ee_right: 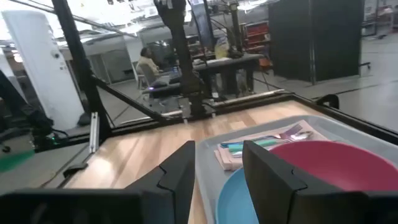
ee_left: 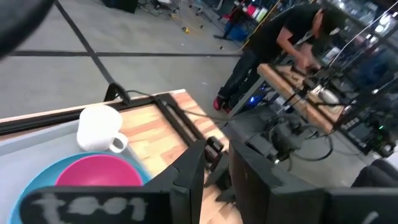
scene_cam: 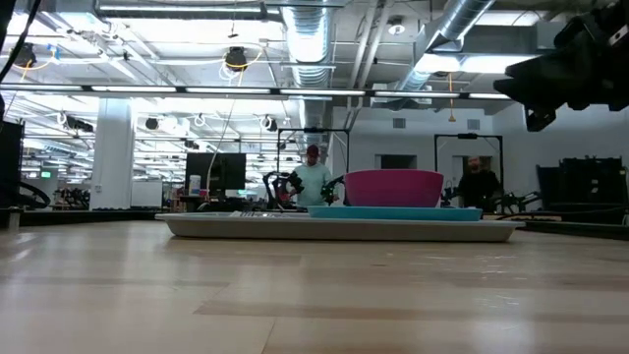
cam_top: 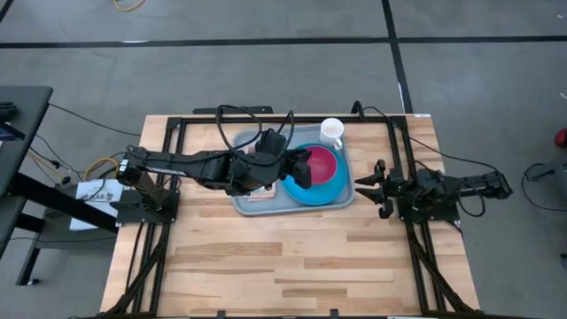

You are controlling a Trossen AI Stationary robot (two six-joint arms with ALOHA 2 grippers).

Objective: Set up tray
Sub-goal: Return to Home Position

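The grey-blue tray (cam_top: pixel 252 202) lies flat on the table's middle and also shows in the low view (scene_cam: pixel 246 227). On it sits a bright-blue plate (cam_top: pixel 330 189) carrying a pink bowl (cam_top: pixel 323 164). A white mug (cam_top: pixel 331 131) stands at the tray's far right corner. A tan napkin with cutlery (ee_right: pixel 249 149) lies on the tray left of the plate. My left gripper (cam_top: pixel 297 168) hovers nearly shut above the plate's left side (ee_left: pixel 214 168). My right gripper (cam_top: pixel 365 188) waits open just right of the tray (ee_right: pixel 217 180).
A black metal frame (cam_top: pixel 177 133) runs around the table's far and side edges. Bare wood lies on the near half of the table (cam_top: pixel 283 266). People stand at benches in the room beyond (ee_left: pixel 280 43).
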